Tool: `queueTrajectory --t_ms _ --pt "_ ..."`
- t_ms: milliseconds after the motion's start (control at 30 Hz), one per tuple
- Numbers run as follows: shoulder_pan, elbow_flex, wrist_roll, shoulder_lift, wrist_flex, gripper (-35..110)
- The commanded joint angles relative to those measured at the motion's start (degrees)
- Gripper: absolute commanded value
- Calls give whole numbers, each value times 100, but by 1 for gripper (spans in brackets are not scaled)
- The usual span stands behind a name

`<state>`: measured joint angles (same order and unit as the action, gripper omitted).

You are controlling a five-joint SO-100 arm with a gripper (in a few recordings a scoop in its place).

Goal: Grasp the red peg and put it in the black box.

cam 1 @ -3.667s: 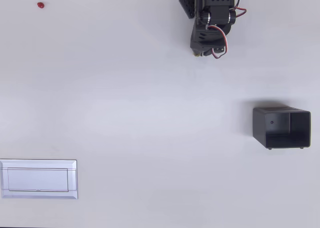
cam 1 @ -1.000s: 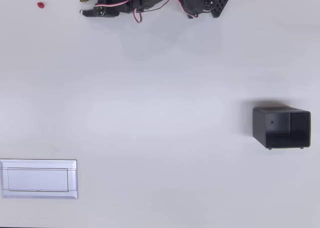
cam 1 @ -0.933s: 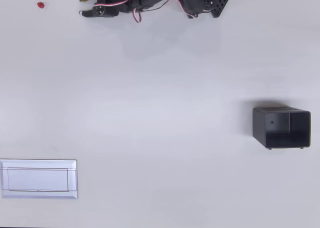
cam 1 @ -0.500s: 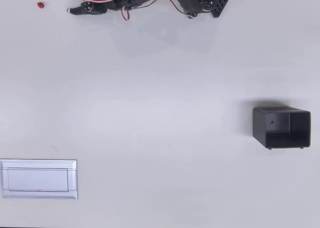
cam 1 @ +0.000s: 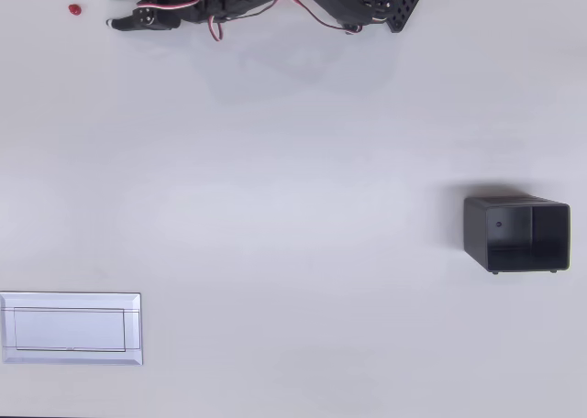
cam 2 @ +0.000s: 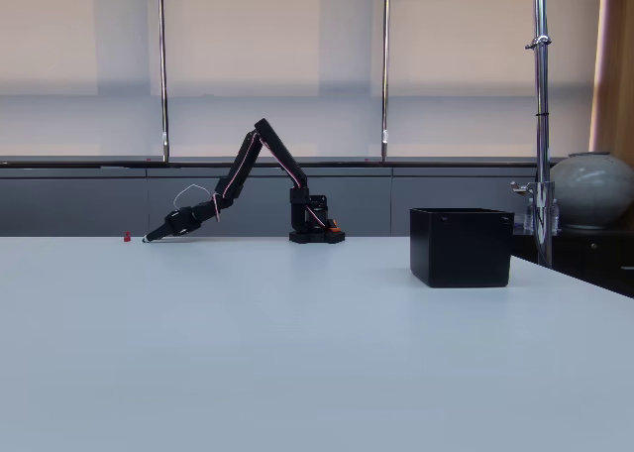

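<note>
One tiny red peg (cam 1: 74, 9) lies far left on the table (cam 1: 275, 207), just left of the gripper (cam 1: 111, 7), whose jaws are spread apart and empty. The arm is partly cropped overhead; the black box (cam 1: 515, 233) stands well right.

1. No text, label, brand, number or sign reads legibly in the overhead view or the fixed view.
2. Black box (cam 1: 515, 234): walls plain, no marking legible.
3. White tray (cam 1: 71, 328): surface plain, no print legible.
4. Arm (cam 2: 243, 179): no lettering resolves.
</note>
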<state>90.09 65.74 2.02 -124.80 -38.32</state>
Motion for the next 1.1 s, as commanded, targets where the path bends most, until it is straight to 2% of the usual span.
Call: queueTrajectory --t_ms 0,1067 --pt "-105 466 26 -158 -18 16" --pt "26 2268 79 -1468 53 16"
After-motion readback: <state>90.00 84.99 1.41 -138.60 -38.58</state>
